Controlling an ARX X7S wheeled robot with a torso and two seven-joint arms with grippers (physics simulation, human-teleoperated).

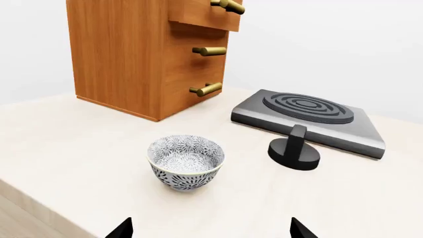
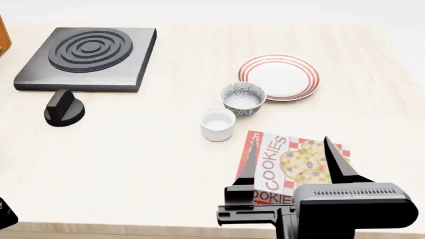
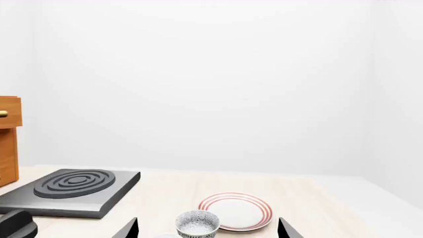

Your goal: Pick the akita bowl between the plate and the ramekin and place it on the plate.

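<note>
A black hotplate point(image 2: 86, 57) is set on the counter point(image 2: 133, 159) — a knob point(image 2: 63, 108) beside it, a cookie box point(image 2: 292, 167) nearer, a wooden drawer unit point(image 1: 145, 49) left of the hotplate.

The right gripper point(image 2: 292, 164) is rendered matte black, with two tapered pointed fingers point(image 2: 248, 162) mounted on a boxy, ribbed housing.

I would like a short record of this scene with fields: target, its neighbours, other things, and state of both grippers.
target: akita bowl, upright, empty, on the table
neighbours: plate behind-right of it, ramekin front-left, both close
second bowl: alike, seen only in the left wrist view, near drawers
other things: hotplate, black knob, cookie box
right gripper: open, above the cookie box, holding nothing
left gripper: fingers apart, holding nothing
</note>
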